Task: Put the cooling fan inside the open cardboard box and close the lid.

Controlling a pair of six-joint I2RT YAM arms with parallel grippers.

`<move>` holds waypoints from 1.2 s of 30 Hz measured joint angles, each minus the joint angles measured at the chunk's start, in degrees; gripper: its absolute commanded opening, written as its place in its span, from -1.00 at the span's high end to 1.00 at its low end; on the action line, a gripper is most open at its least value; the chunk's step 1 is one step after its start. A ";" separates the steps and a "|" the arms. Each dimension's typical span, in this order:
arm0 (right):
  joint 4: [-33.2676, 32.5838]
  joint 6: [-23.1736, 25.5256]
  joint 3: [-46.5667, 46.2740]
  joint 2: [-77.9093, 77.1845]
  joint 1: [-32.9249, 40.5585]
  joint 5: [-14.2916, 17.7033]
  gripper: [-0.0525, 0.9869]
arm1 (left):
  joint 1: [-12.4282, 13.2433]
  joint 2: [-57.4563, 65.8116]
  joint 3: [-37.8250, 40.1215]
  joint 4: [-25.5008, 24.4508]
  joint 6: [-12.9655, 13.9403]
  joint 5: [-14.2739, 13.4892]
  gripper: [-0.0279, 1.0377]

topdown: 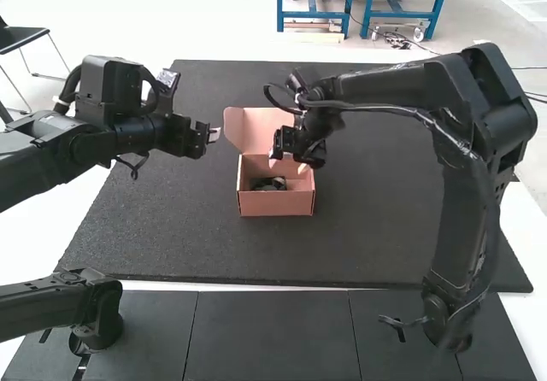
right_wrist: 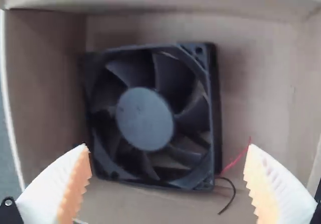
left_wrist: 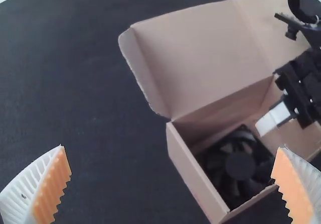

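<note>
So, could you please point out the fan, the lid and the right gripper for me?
fan (right_wrist: 144,118), right wrist view, on its round hub.
lid (left_wrist: 200,58), left wrist view, middle of its inner face.
right gripper (right_wrist: 167,147), right wrist view, midway between its fingertips.

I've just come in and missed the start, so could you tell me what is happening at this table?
The fan lies flat inside the box, whose lid stands open. The right end effector hangs open just above the box's opening, holding nothing. The left end effector, also open and empty, is near the lid's left edge. The lid is not yet closed.
</note>
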 measured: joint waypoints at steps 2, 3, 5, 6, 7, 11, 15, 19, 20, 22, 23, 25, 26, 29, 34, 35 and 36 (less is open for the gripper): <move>-0.92 -1.25 3.15 0.00 0.00 -0.02 -0.57 | 1.01 0.00 0.00 0.15 0.00 -0.63 -0.83; -1.64 -1.99 4.57 0.00 -0.07 -0.04 -0.57 | 1.64 0.07 0.00 0.20 -0.02 -1.03 -0.83; -3.98 -3.61 7.26 0.00 -0.31 -0.17 -0.62 | 3.21 0.79 0.02 0.20 0.00 -1.70 -0.83; -5.46 -4.96 8.48 0.00 -0.50 -0.20 -0.62 | 4.13 1.64 0.09 0.09 0.00 -1.99 -0.83; -7.32 -6.47 9.70 -0.02 -0.90 -0.20 -0.62 | 5.05 2.64 0.33 -0.44 0.00 -2.19 -0.83; -10.93 -14.16 11.17 -0.94 -3.41 2.43 -0.68 | 8.63 7.28 3.06 -0.72 0.00 -2.99 -0.83; -7.04 -21.24 7.78 -5.20 -6.88 6.34 -0.68 | 10.95 12.50 5.09 0.42 0.09 -4.39 -0.83; -1.88 -26.16 2.40 -11.74 -10.84 8.70 -0.71 | 11.06 16.63 6.69 1.55 0.09 -5.81 -0.83; -1.38 -27.06 1.38 -13.03 -11.69 8.98 -0.71 | 11.06 17.66 7.15 1.97 0.09 -6.12 -0.83; 0.15 -28.41 -0.55 -14.99 -13.20 9.09 -0.71 | 11.04 19.80 8.04 2.93 0.11 -6.99 -0.83; 1.29 -28.83 -1.46 -15.65 -13.81 9.09 -0.71 | 10.97 20.76 8.39 3.39 0.13 -7.39 -0.83; 4.37 -29.44 -3.37 -16.44 -14.78 8.70 -0.73 | 10.69 22.73 9.29 3.67 0.11 -8.04 -0.83; 5.86 -29.64 -4.20 -16.52 -15.23 8.28 -0.73 | 10.43 23.78 9.79 3.67 0.11 -8.31 -0.83; 9.20 -29.86 -6.64 -16.50 -16.50 6.47 -0.73 | 9.31 27.06 11.34 4.46 0.11 -9.01 -0.83; 15.37 -28.72 -10.49 -16.50 -17.09 3.43 -0.73 | 8.20 31.39 13.20 6.01 0.11 -10.25 -0.83; 16.17 -28.41 -10.97 -16.50 -17.09 2.97 -0.73 | 8.13 32.11 13.51 6.21 0.11 -10.51 -0.83; 16.68 -28.22 -11.37 -16.50 -17.11 2.64 -0.73 | 8.00 32.74 13.84 6.32 0.09 -10.71 -0.83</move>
